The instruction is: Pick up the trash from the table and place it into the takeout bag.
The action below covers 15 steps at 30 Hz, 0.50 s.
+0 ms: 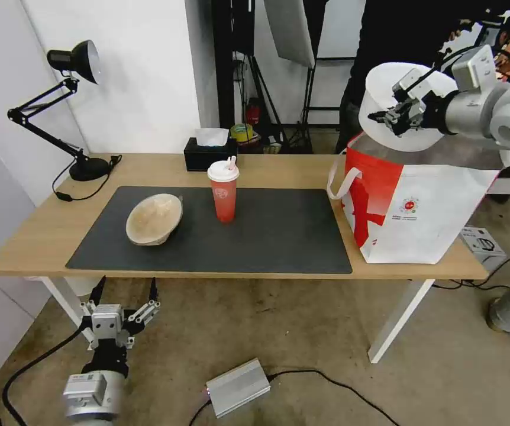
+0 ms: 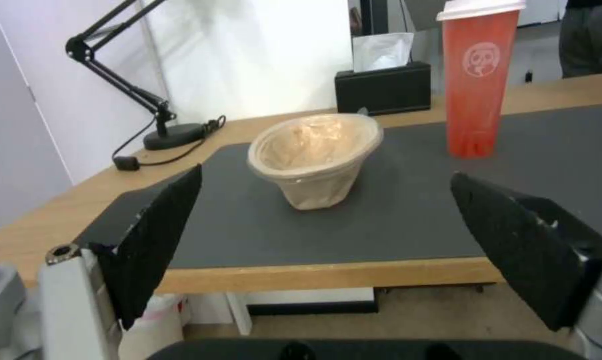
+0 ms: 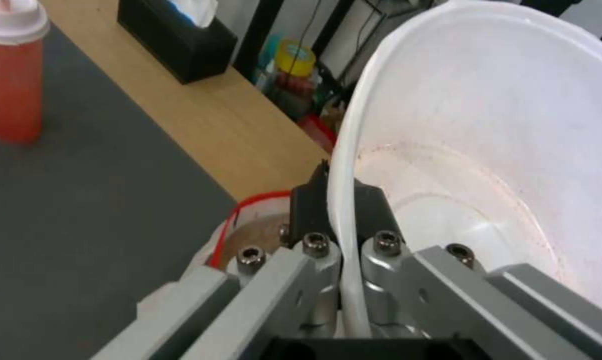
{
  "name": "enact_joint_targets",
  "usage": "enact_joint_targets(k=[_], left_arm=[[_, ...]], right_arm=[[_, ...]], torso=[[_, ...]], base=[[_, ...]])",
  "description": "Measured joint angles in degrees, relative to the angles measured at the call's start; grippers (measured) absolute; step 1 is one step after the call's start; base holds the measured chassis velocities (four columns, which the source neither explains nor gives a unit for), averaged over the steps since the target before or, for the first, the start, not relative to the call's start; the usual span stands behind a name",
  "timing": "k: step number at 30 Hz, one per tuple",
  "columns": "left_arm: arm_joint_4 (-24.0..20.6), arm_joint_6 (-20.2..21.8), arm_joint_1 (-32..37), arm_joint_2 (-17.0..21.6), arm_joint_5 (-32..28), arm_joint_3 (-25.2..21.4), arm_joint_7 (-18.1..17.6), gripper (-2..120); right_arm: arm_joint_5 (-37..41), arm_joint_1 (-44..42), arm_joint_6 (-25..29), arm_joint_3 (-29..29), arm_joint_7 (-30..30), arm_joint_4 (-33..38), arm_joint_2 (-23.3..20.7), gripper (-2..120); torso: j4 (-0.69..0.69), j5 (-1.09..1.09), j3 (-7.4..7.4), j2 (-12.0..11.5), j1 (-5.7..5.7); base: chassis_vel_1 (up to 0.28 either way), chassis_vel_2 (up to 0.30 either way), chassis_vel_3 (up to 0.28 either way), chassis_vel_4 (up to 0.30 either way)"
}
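I had the right gripper [image 1: 392,113] pinching the rim of the white bowl [image 1: 385,89], tilted above the takeout bag [image 1: 420,207]. Best to centre it over the bag's mouth before letting go. Faintly marked inside. Left gripper [image 1: 126,296] hung wide open in front of the table [image 1: 42,236].

Right arm is up high, reaching in from the right with its silver forearm nearly level and the wrist turned inward. The right tool [image 1: 392,113] has its two black fingers [image 3: 308,200] pinched tight on a thin white rim, one pad on each face of it, as the right wrist view shows. Left arm hangs low in front of the bench, wrist pointing forward, and the left tool [image 1: 126,290] has its dark fingers [image 2: 156,235] splayed wide, nothing between them.
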Motion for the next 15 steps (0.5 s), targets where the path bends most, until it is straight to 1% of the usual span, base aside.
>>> enact_joint_targets(k=[10,11,12,15], left_arm=[[-0.2,0.0,0.0,0.1,0.0,0.0,0.0,100],[-0.2,0.0,0.0,0.2,0.0,0.0,0.0,100],[-0.2,0.0,0.0,0.2,0.0,0.0,0.0,100],[-0.3,0.0,0.0,0.2,0.0,0.1,0.0,100]], right_arm=[[-0.5,-6.0,0.1,4.1,-0.3,1.7,-2.6,0],[-0.8,-8.5,0.1,5.9,-0.3,2.3,-3.1,0],[-0.8,-8.5,0.1,5.9,-0.3,2.3,-3.1,0],[-1.5,-12.0,0.4,8.4,-0.4,3.1,-4.1,0]], torso=[[0.0,0.0,0.0,0.0,0.0],[0.0,0.0,0.0,0.0,0.0],[0.0,0.0,0.0,0.0,0.0],[0.0,0.01,0.0,0.0,0.0]], base=[[0.0,0.0,0.0,0.0],[0.0,0.0,0.0,0.0],[0.0,0.0,0.0,0.0],[0.0,0.0,0.0,0.0]])
